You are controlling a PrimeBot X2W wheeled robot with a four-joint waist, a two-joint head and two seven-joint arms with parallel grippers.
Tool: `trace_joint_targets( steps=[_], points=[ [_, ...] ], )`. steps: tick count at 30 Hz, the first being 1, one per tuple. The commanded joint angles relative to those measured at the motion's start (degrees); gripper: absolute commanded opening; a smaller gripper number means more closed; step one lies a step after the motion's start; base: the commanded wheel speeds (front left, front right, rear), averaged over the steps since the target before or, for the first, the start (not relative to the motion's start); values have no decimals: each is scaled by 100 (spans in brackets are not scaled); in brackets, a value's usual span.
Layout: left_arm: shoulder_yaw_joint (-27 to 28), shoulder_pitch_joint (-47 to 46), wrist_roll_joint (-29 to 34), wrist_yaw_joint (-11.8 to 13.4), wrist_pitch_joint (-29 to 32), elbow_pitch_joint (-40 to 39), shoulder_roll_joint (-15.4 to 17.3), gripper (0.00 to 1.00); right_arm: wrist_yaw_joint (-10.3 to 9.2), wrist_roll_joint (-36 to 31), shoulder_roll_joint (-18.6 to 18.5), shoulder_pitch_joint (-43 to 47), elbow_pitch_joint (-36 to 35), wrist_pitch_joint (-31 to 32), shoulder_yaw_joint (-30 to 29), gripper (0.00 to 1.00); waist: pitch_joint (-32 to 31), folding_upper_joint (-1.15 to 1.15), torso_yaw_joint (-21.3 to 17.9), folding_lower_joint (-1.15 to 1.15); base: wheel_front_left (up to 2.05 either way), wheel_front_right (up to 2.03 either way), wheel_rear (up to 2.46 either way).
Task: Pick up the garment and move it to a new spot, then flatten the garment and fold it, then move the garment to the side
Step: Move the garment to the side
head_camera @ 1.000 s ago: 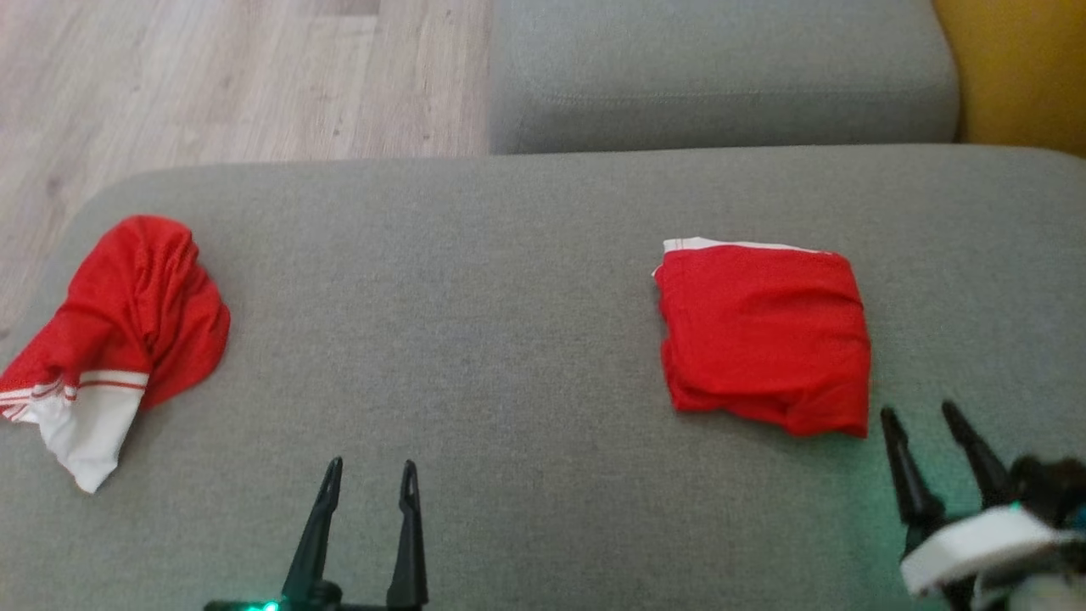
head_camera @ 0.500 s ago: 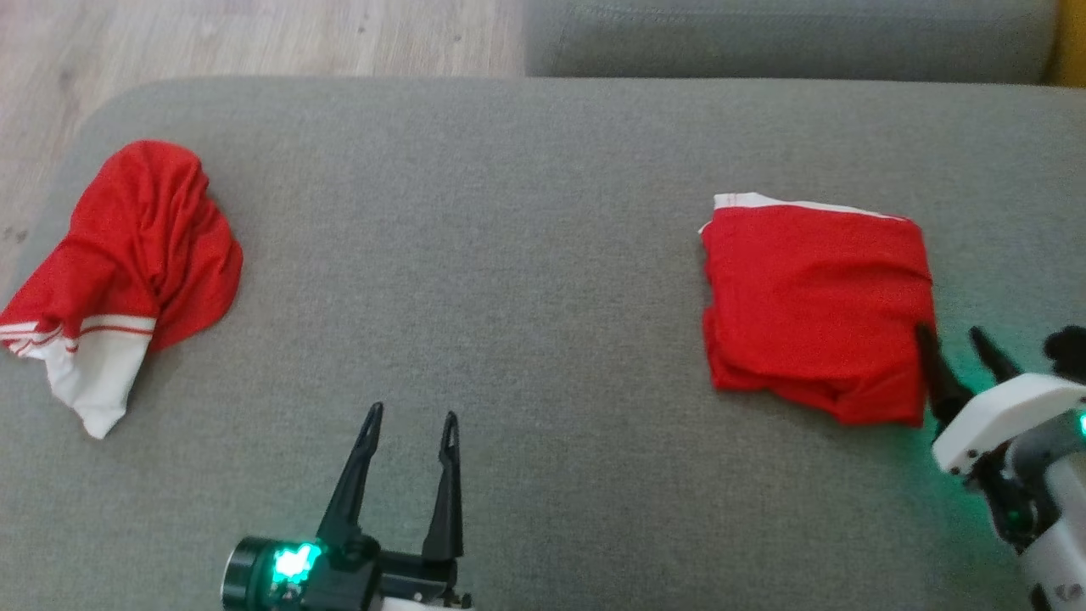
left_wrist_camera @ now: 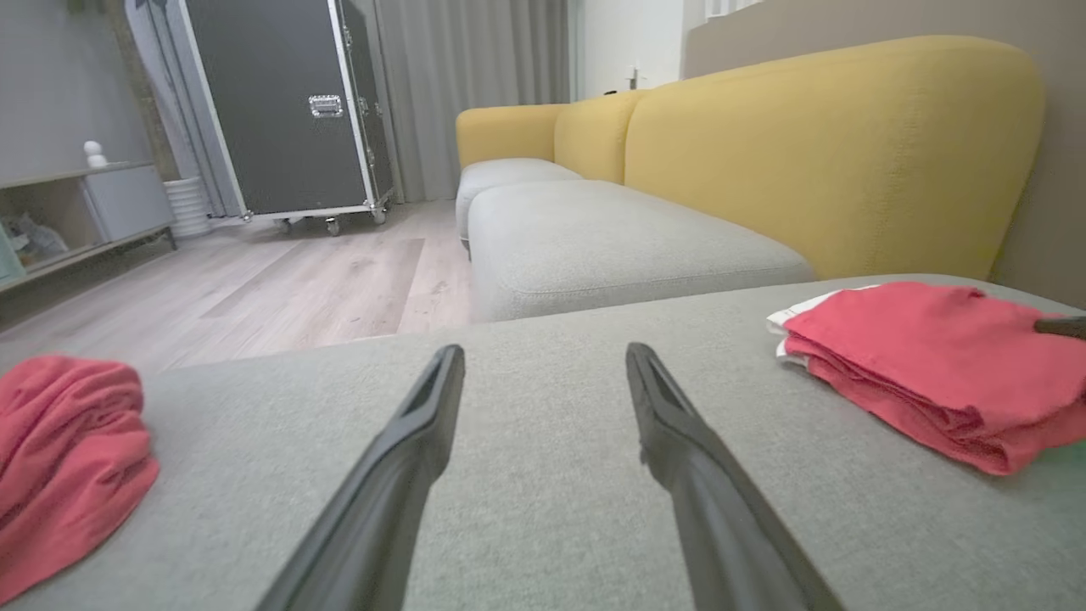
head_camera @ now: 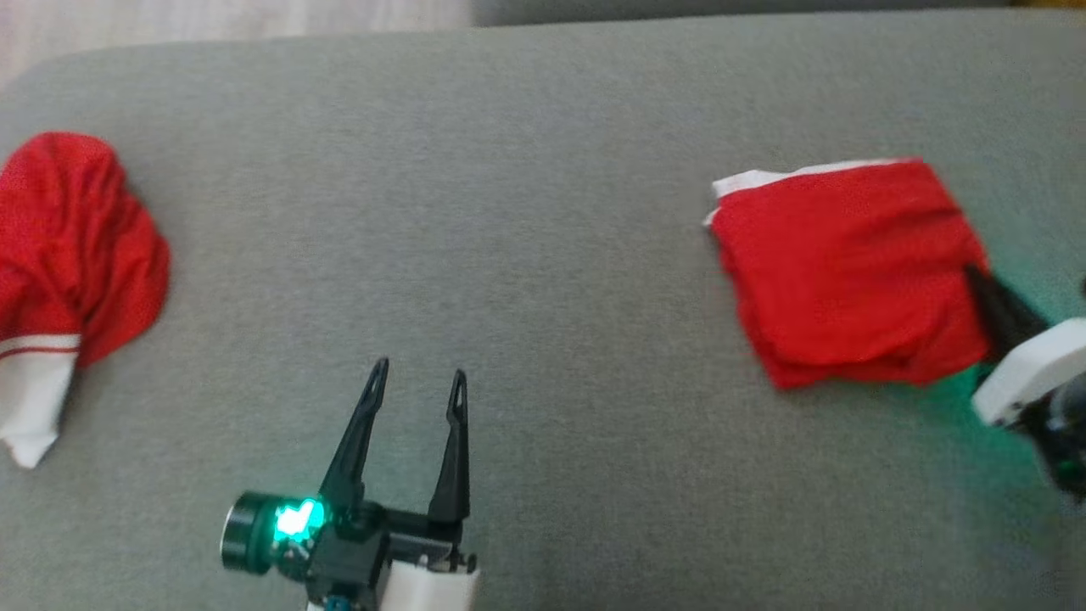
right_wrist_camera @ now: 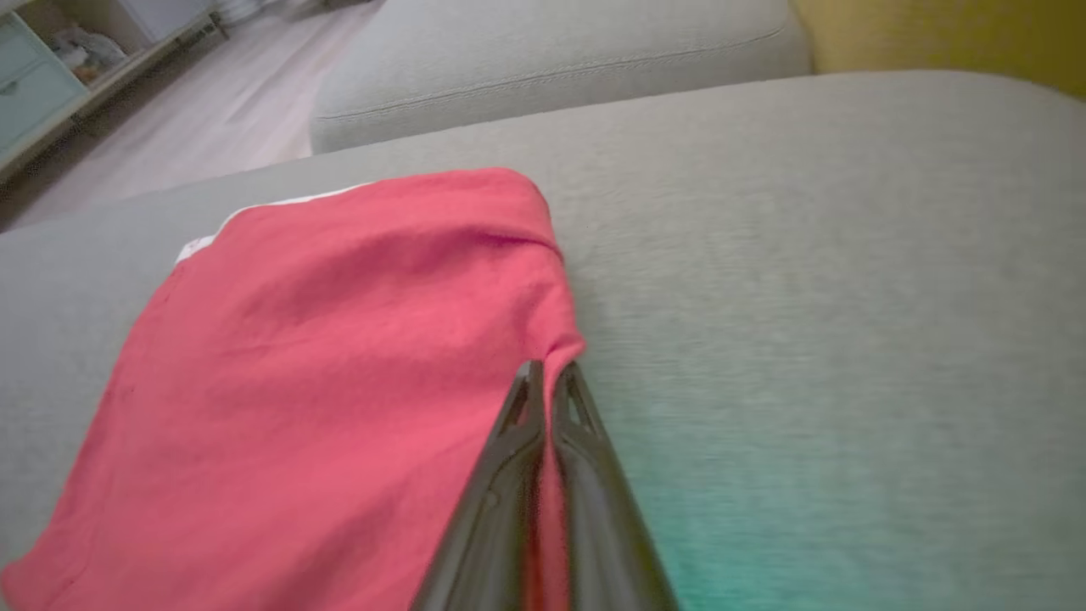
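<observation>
Right gripper (right_wrist_camera: 547, 371) clamps the folded garment (head_camera: 848, 271), left gripper (head_camera: 419, 373) spread open, crumpled garment (head_camera: 76, 246) well apart

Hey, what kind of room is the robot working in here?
Most likely a living room: a yellow-backed sofa with grey seat cushions, wood-look floor and a low shelf unit. The black wheeled case hints at a staged set.

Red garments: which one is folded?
The right one: a flat, squared stack, its edge pinched in the shut right tool. The left one is a crumpled heap with a white band showing.
</observation>
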Motion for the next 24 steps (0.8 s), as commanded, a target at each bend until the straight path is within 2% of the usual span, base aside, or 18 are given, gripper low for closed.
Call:
trace_joint_targets(
  steps=[1,7,11,20,21,22,23,24],
  points=[
    [132,-200,66,7,-29,-221,-24,100,-4,25,-291,-121,-121,-67,44,0,184,0,-185,0,0,0,0],
    [86,-532,193,-9,-29,-309,35,100,-4,-48,-1206,-479,5,-194,21,0,679,0,-529,0,0,0,0],
    [55,-802,217,-20,-29,-338,41,100,-4,-98,-1636,-722,285,-337,-141,0,1026,0,-636,0,0,0,0],
    [-41,-1185,198,-34,-29,-272,47,100,-4,-472,-2135,-1256,846,-681,-520,0,1349,0,-673,0,0,0,0],
    [-45,-1201,190,-34,-29,-249,50,100,-4,-541,-2117,-1318,949,-727,-595,21,1347,0,-665,0,0,0,0],
    [-48,-1216,184,-26,-29,-227,50,100,-4,-614,-2074,-1370,1055,-766,-662,75,1334,0,-652,0,0,0,0],
    [-50,-1229,178,-16,-29,-208,50,100,-4,-689,-2007,-1423,1163,-804,-732,100,1313,0,-640,0,0,0,0],
    [-57,-1235,168,-13,-29,-187,49,100,-4,-763,-1921,-1469,1257,-837,-791,100,1281,0,-625,0,0,0,0]
  ],
)
